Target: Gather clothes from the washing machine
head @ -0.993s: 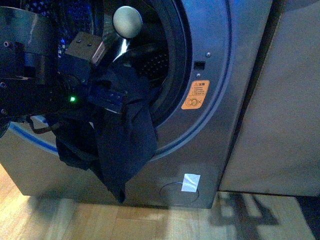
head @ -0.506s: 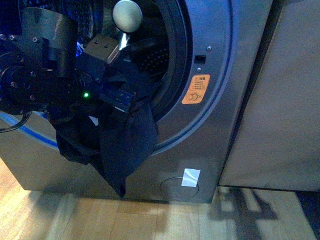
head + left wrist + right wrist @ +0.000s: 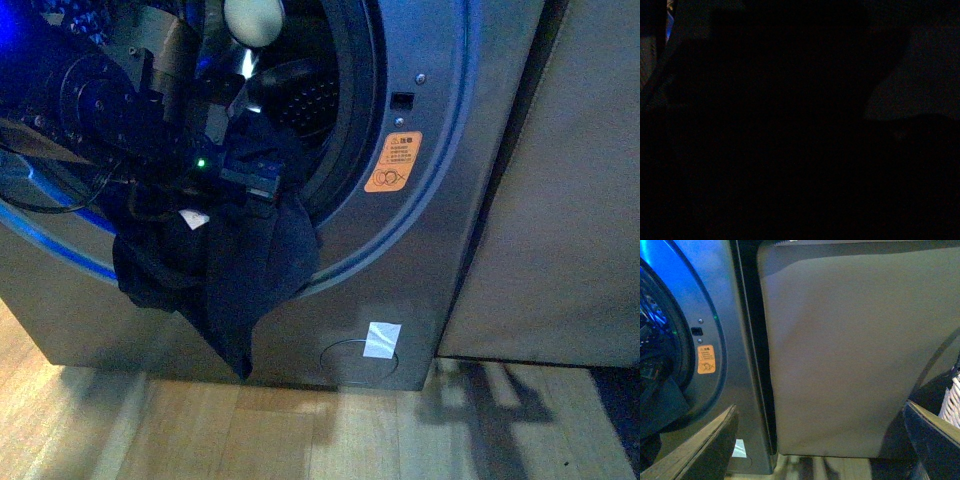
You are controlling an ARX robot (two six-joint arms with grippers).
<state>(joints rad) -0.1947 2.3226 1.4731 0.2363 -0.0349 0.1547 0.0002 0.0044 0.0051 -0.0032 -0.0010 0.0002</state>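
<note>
The grey washing machine (image 3: pixel 420 250) fills the left of the front view, its round porthole open and its orange sticker (image 3: pixel 392 162) on the front panel. The dark navy clothes (image 3: pixel 250 270) hang limp out of the drum's mouth and down over the lower rim, a small white tag (image 3: pixel 192 217) showing. My left gripper (image 3: pixel 250 185) is shut on the clothes at the porthole's edge. The left wrist view is dark. My right gripper (image 3: pixel 822 440) is open and holds nothing, facing the beige cabinet beside the washing machine (image 3: pixel 705 315).
A beige cabinet (image 3: pixel 560 200) stands right of the machine with a dark gap between them. A woven basket (image 3: pixel 951 400) shows at the edge of the right wrist view. Wooden floor (image 3: pixel 330 430) runs along the front. A white label (image 3: pixel 381 338) sits low on the machine.
My left arm has moved up and toward the drum's mouth, lifting the clothes slightly. The white tag has come further into view.
</note>
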